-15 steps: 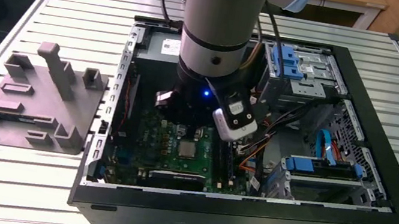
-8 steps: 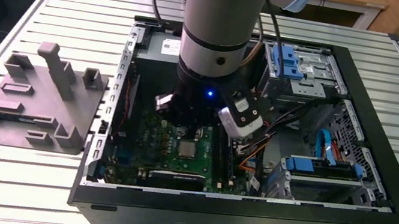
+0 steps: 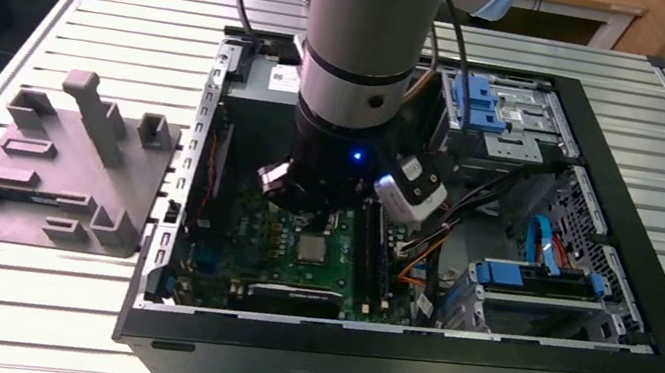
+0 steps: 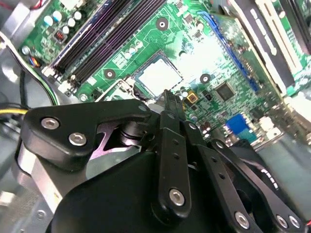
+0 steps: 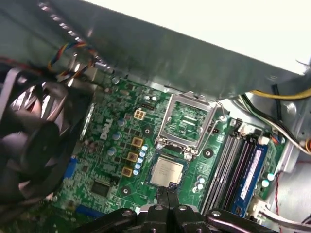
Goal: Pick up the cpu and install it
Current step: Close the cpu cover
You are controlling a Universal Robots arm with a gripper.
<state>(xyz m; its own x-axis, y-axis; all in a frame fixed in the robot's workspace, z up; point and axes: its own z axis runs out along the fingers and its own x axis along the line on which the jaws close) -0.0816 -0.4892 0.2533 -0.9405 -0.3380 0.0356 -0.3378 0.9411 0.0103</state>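
The cpu (image 3: pixel 313 247) is a small pale silvery square lying flat in the motherboard socket inside the open computer case. In both wrist views the cpu (image 5: pixel 166 173) (image 4: pixel 158 75) sits free, with nothing gripping it. The socket's metal load frame (image 5: pixel 187 121) stands flipped open beside it. My gripper (image 5: pixel 166 188) (image 4: pixel 169 97) hovers just above one edge of the chip, its two dark fingers pressed together and empty. In the exterior view the arm's wrist reaches down into the case and hides the gripper (image 3: pixel 324 221) for the most part.
A grey plastic fixture (image 3: pixel 59 166) with posts and slots rests on the slatted table at the exterior view's left. Memory slots (image 5: pixel 233 170) run beside the socket, and a black fan (image 5: pixel 29 145) is close by. Drive bays with blue clips (image 3: pixel 534 281) and cables crowd the case's other side.
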